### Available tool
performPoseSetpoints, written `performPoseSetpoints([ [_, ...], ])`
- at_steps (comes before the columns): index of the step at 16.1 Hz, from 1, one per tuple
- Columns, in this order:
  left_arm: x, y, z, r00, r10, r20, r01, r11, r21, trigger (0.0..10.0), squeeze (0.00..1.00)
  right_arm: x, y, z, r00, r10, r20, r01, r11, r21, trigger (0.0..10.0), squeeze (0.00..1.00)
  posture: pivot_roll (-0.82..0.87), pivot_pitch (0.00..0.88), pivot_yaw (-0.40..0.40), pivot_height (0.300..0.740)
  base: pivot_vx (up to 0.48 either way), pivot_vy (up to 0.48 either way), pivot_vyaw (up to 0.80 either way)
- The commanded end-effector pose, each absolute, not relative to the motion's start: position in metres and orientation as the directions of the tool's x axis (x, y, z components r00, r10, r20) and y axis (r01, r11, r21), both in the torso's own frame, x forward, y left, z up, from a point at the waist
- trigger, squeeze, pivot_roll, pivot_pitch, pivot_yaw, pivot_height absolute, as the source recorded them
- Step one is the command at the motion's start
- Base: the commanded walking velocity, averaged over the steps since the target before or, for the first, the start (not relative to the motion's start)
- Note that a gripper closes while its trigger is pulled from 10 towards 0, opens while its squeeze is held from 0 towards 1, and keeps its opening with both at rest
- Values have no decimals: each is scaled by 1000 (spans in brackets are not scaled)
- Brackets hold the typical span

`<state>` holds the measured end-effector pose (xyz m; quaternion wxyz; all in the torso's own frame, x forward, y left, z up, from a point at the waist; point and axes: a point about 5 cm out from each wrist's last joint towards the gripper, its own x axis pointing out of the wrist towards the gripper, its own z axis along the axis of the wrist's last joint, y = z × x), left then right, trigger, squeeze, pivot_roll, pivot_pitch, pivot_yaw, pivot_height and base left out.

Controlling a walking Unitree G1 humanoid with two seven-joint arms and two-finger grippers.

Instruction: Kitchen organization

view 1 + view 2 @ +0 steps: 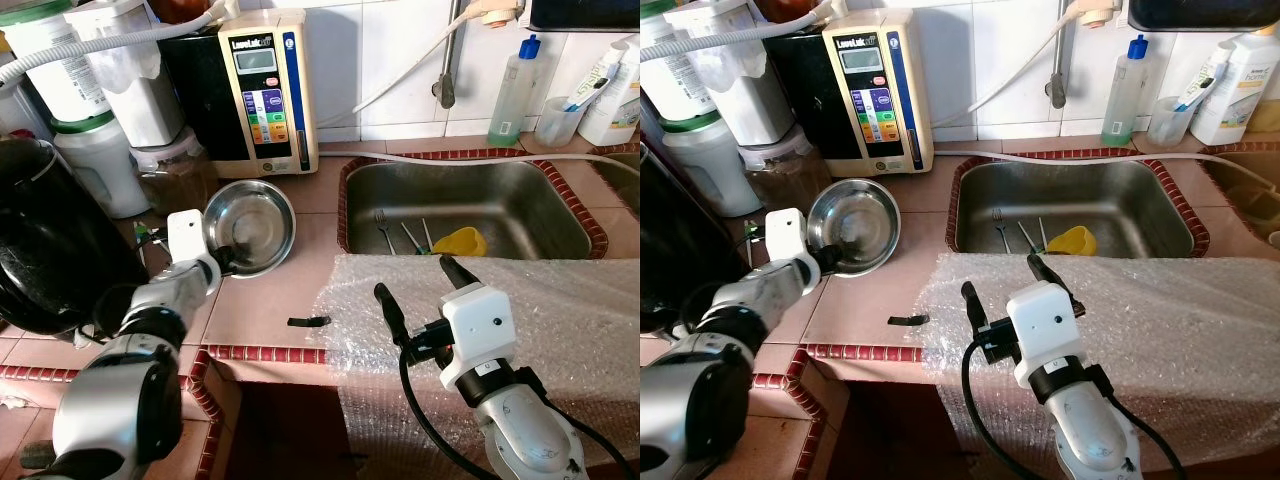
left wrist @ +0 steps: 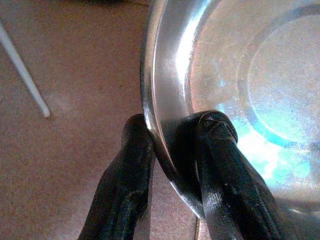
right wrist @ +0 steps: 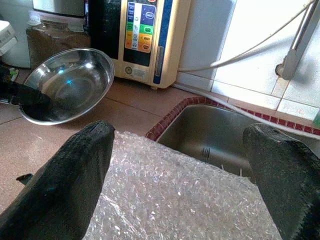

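Note:
A shiny steel bowl [image 1: 255, 222] sits tilted on the pink tiled counter [image 1: 270, 290], in front of the water ionizer. My left gripper [image 1: 222, 262] is shut on the bowl's near rim; in the left wrist view one black finger [image 2: 125, 175] lies outside the rim and the other [image 2: 227, 175] inside the bowl [image 2: 260, 75]. My right gripper [image 1: 415, 285] hovers open over a sheet of bubble wrap [image 1: 560, 320] laid on the counter in front of the sink, its wide-spread fingers [image 3: 65, 185] holding nothing.
The steel sink [image 1: 460, 205] holds a fork, other thin utensils and a yellow cup [image 1: 460, 241]. A water ionizer [image 1: 265, 90], jars and containers [image 1: 95, 165] crowd the back left. A large black pot [image 1: 50, 240] stands at the left. A small black piece [image 1: 308, 321] lies near the counter's edge. Bottles [image 1: 515, 95] line the wall.

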<state>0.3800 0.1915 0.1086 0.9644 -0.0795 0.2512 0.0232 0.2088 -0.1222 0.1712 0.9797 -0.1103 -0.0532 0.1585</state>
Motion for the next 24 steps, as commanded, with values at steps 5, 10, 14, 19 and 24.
performPoseSetpoints([
  [5, 347, 213, 76, 781, -76, -619, 12, 994, -108, 0, 0, 213, -122, 169, 937, 344, 60, -321, 917, -237, 10000, 0, -54, 0, 101, 740, 0, 0, 0],
  [10, 320, 217, 78, 759, -152, -633, 126, 988, -86, 0, 0, 217, -120, 168, 929, 365, 57, -341, 907, -245, 10000, 0, -20, 0, 84, 740, 0, 0, 0],
  [14, 317, 220, 94, 789, -133, -600, 139, 990, -37, 0, 0, 222, -117, 167, 919, 390, 57, -365, 897, -250, 10000, 0, -1, 0, 71, 740, 0, 0, 0],
  [19, 321, 182, 96, 832, -249, -497, 206, 968, -140, 10000, 0, 227, -115, 167, 916, 396, 64, -368, 893, -258, 10000, 0, -3, 0, 65, 740, 0, 0, 0],
  [24, 322, 147, 103, 851, -348, -392, 316, 938, -145, 0, 0, 229, -116, 170, 920, 383, 81, -351, 899, -261, 10000, 0, -12, 0, 65, 740, 0, 0, 0],
])
